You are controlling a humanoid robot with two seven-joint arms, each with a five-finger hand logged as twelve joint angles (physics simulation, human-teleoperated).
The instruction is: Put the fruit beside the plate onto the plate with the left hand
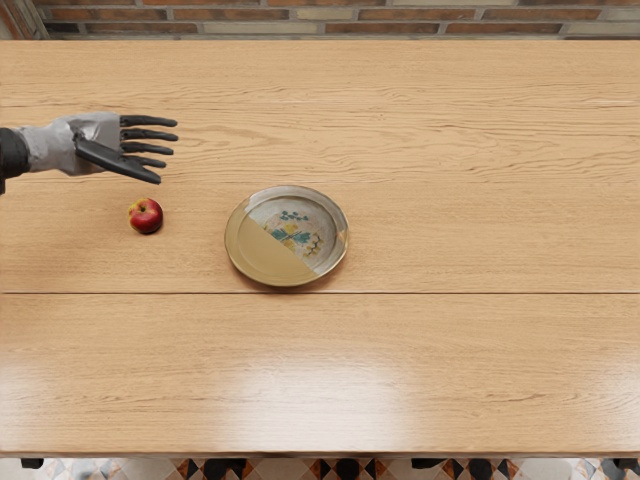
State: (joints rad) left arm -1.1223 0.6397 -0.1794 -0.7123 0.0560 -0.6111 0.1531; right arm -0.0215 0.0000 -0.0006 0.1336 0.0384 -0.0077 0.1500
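A small red apple point(146, 215) lies on the wooden table, a short way left of a round plate point(262, 260) with a painted centre. Nothing lies on the plate. My left hand point(145, 150) comes in from the left edge and hovers above and behind the apple, apart from it. Its dark fingers are spread out straight, pointing right, and hold nothing. The right arm does not show.
The wooden table point(450, 350) stretches wide to the right and toward the front edge. A brick wall point(320, 15) runs along the back. Tiled floor shows below the front edge.
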